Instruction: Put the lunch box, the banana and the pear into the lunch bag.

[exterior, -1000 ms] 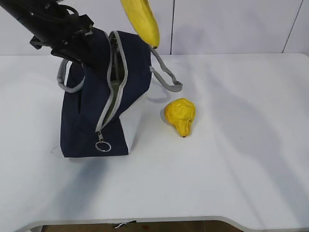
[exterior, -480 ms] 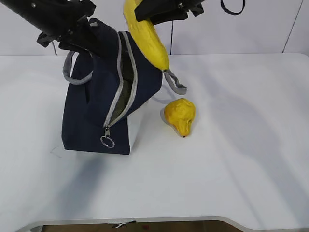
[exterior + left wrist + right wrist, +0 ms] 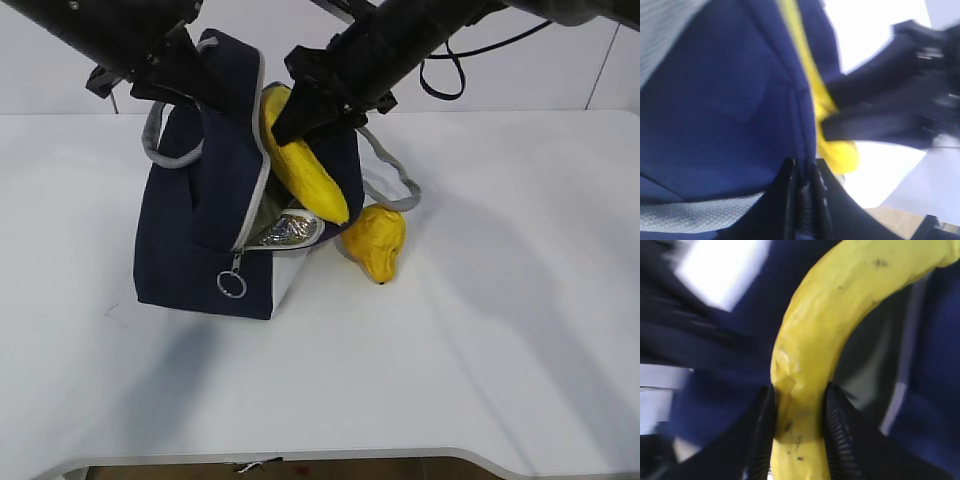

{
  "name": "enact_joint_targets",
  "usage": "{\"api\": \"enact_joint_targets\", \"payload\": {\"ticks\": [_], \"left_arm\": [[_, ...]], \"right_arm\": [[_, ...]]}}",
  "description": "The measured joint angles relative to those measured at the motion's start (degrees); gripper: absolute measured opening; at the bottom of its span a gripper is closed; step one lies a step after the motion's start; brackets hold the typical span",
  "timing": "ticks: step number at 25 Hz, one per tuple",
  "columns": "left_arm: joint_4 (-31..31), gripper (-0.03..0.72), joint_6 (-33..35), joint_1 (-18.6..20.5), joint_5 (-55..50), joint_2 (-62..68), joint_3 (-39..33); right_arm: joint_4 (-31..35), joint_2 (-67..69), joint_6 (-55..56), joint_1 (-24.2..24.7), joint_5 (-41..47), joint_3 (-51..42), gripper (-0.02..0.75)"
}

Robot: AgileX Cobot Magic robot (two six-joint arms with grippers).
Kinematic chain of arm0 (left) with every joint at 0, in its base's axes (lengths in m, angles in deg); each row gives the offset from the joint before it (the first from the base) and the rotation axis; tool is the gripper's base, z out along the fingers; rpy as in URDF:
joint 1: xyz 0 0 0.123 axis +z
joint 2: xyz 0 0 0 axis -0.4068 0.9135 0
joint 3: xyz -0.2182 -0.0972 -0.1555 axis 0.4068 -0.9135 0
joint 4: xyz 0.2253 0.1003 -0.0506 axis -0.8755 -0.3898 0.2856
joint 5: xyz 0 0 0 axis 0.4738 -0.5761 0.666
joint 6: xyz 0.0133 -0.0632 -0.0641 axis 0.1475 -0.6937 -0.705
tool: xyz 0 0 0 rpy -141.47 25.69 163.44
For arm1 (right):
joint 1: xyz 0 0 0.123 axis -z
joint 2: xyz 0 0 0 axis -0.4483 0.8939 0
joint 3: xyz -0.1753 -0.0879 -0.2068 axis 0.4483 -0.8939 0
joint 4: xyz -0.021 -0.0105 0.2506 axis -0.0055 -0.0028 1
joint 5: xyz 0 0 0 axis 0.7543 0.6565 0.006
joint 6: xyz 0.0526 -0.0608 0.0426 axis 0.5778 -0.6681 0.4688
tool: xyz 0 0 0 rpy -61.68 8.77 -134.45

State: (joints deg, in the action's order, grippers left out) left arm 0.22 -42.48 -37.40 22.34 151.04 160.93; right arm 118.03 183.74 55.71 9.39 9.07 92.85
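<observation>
Since the earlier frame, my right gripper (image 3: 797, 412), clamped on the banana (image 3: 303, 165), has lowered it into the lunch bag (image 3: 195, 255) mouth; my left gripper (image 3: 803, 175) is pinching the bag's rim. Remaining: pear (image 3: 375, 240), beside the bag on the white table (image 3: 480, 330). Lunch box: not visible. Beyond, a pale wall.
</observation>
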Motion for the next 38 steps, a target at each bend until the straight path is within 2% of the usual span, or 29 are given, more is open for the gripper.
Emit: {"api": "enact_joint_targets", "payload": {"ticks": [6,16,19,22,24,26,32,38], "left_arm": [[1.26,0.027,0.0,0.0,-0.3,0.0,0.0],[1.78,0.027,0.0,0.0,-0.53,0.0,0.0],[2.16,0.027,0.08,0.0,-0.53,0.0,0.0],[2.16,0.027,0.21,0.0,-0.53,0.0,0.0],[2.16,0.027,0.21,0.0,-0.57,0.0,0.0],[2.16,0.027,0.21,0.0,-0.57,0.0,0.0],[2.16,0.027,0.21,0.0,-0.57,0.0,0.0],[2.16,0.027,0.21,0.82,-0.57,0.0,0.0]], "right_arm": [[-1.84,1.71,1.64,-0.02,-0.58,0.0,0.249],[6.28,2.52,-0.21,-0.83,-3.42,0.0,0.263],[6.65,2.52,-0.3,-0.85,-3.85,0.0,0.368],[6.65,2.52,-0.34,-0.85,-4.21,0.0,0.545],[6.65,2.52,-0.34,-0.85,-4.03,0.0,0.6],[6.41,2.52,-0.44,-0.73,-2.6,0.24,0.62],[3.02,2.26,-0.6,0.05,-1.1,4.44,0.616],[-7.82,-2.24,1.11,0.45,-0.67,5.38,0.596]]}}
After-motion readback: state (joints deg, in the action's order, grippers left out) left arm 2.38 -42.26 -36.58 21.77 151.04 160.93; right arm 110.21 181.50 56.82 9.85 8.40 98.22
